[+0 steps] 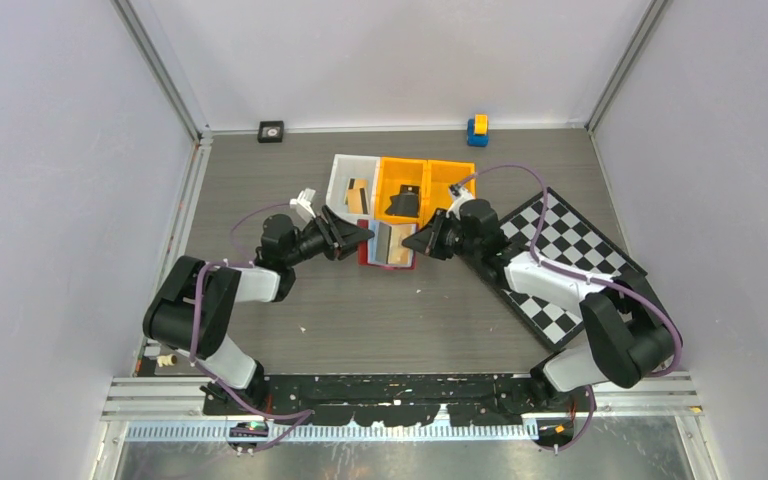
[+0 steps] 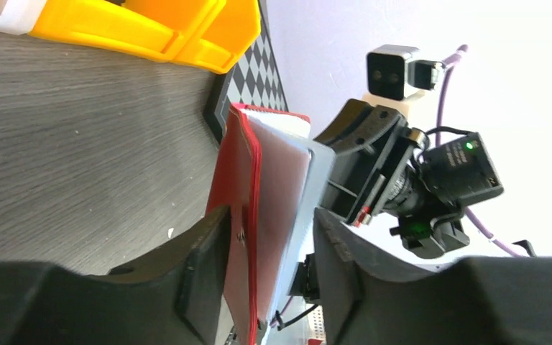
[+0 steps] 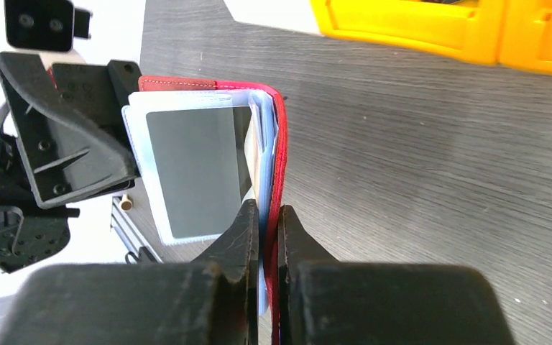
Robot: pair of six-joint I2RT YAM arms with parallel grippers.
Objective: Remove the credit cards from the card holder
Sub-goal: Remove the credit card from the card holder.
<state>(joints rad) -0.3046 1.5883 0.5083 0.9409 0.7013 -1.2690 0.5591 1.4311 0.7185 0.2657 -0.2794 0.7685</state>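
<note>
Low in the frame the left gripper has its fingers apart either side of the red card holder — pale sleeves fanned rightward — over the desk.

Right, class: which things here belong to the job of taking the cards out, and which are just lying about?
Job:
card holder
its sleeved cards
tan card in the white bin

Lying about:
orange bins
chequered board
blue-and-yellow block
black square by the back wall
</note>
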